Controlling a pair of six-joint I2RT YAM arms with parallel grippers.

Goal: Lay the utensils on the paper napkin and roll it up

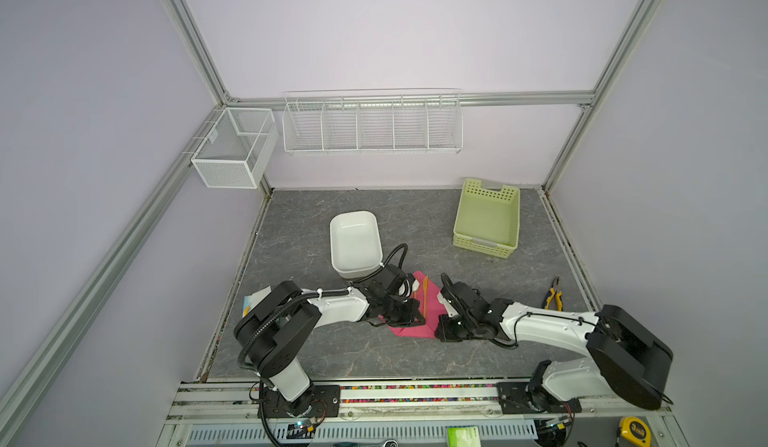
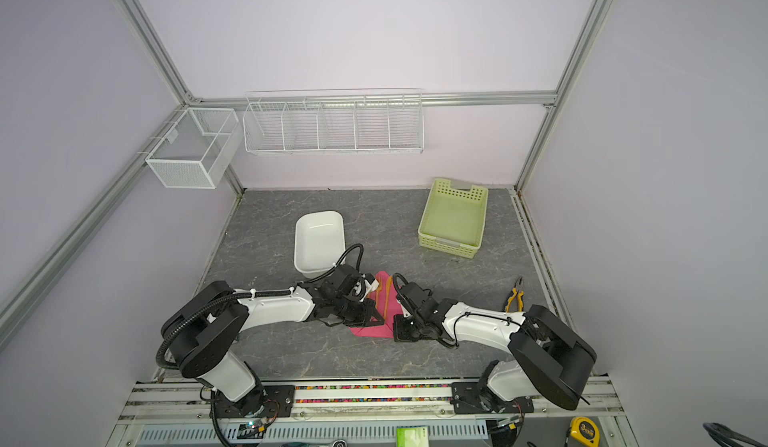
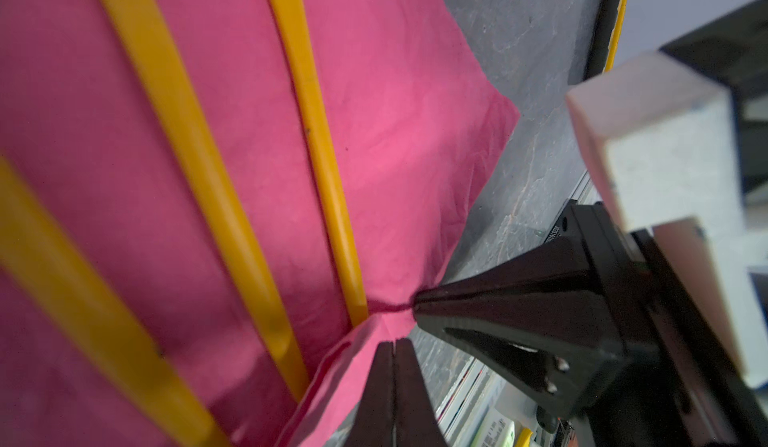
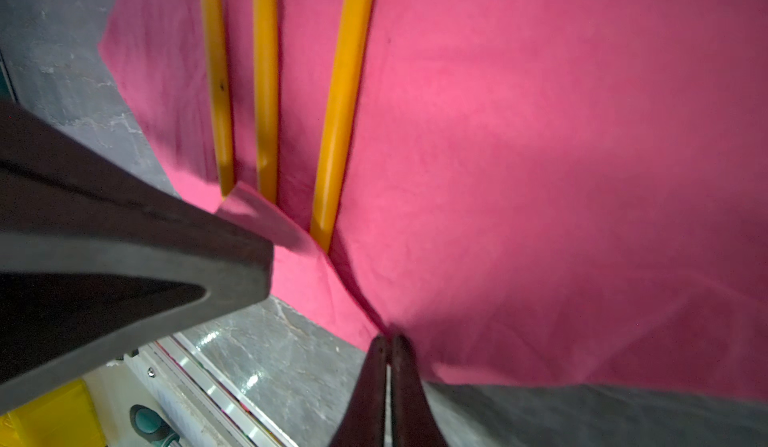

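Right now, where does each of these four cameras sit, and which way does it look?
Top view: high above the robot's front rail, looking down at the table; left arm and right arm show whole.
Top view: beside it, same table, same arms.
Left wrist: on the left arm, looking along its shut left claw at the paper napkin.
Right wrist: on the right arm, looking along its shut right claw at the napkin.
Shared: both wrist views show the orange utensils lying on it.

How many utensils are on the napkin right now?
3 utensils, side by side on the paper napkin: outer handle near its edge, middle handle, inner handle toward the centre. Heads are out of the wrist views; none looks hidden.
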